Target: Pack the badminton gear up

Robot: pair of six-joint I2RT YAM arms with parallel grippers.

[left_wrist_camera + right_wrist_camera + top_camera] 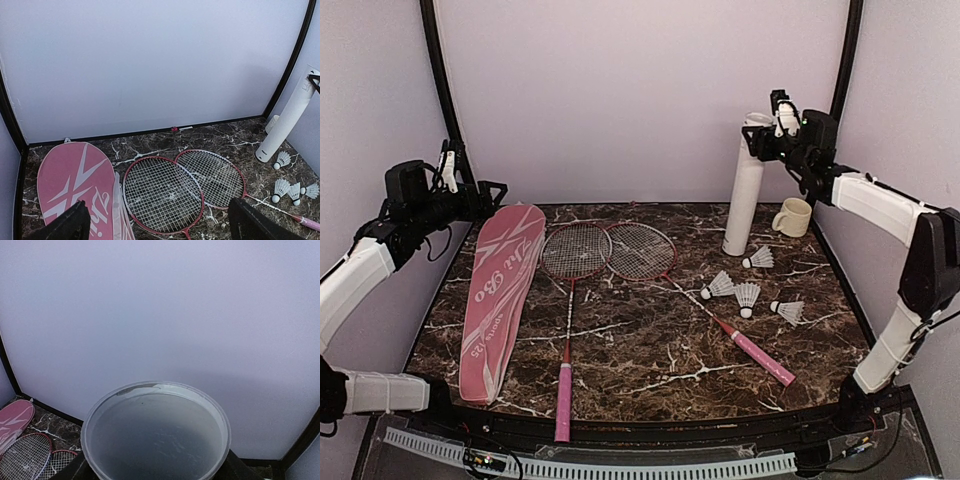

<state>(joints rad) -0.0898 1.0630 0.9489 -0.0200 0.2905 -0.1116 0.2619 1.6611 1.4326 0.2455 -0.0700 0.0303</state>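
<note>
One white tube interior, right-wrist view only

the top camera overlooks the table from behind; both wrist cameras face the back wall, sharing the racquet heads.

We count two racquets, heads overlapping around the middle of the frame. Four shuttlecocks, all scattered center right. One white tube toward the upper right, one mug just right of it, and one pink cover over on the left.
</note>
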